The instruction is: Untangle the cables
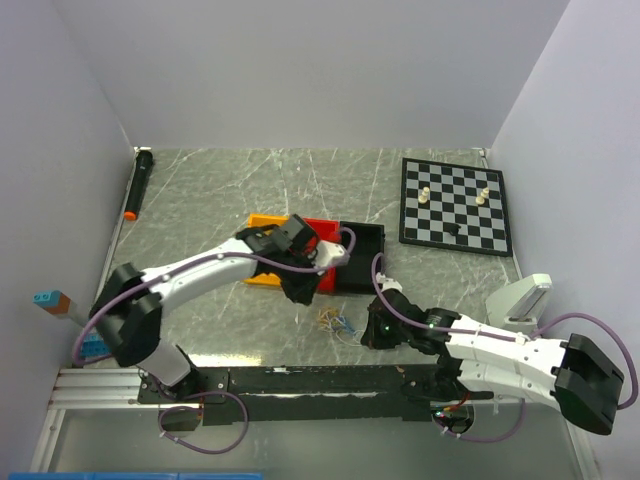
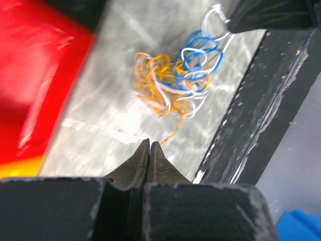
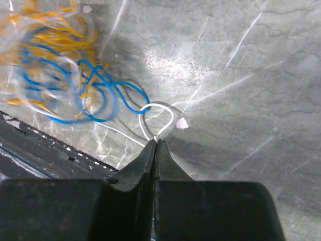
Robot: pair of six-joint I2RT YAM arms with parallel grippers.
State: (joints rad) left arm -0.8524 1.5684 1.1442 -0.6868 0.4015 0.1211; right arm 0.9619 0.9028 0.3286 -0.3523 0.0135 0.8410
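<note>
Cables [image 1: 335, 322] on the counter [image 3: 241, 75], lying as one tangle of yellow, blue and white wire between the two claws, near the counter's front edge, just beside the black rail [image 2: 251, 115] and a little in front of the red bin [image 2: 40, 75]. The main risk, as I judge it, is that drawing the claws apart would cinch the knot instead of opening it, because the blue and yellow loops are threaded through one another at the middle. A second risk is slip. The wires are very thin and the tips grip only a short length, so a sharp tug could strip the wire out, or else drag the whole bundle along without loosening it. A pull toward the rail might also snag a loop on its edge. Right claw [image 3: 156, 140]: jaws fully together, pinching the foot of the white loop [image 3: 158, 116] that sticks out of the tangle, with its tips low over the counter. Left claw [image 2: 149, 144]: jaws likewise pressed together, tips apart from the tangle. The free end of a yellow strand [image 2: 173, 131] reaches the tip, but I cannot tell whether it is pinched or merely lies beside it. If it is not pinched, the left arm's pull would do nothing.
</note>
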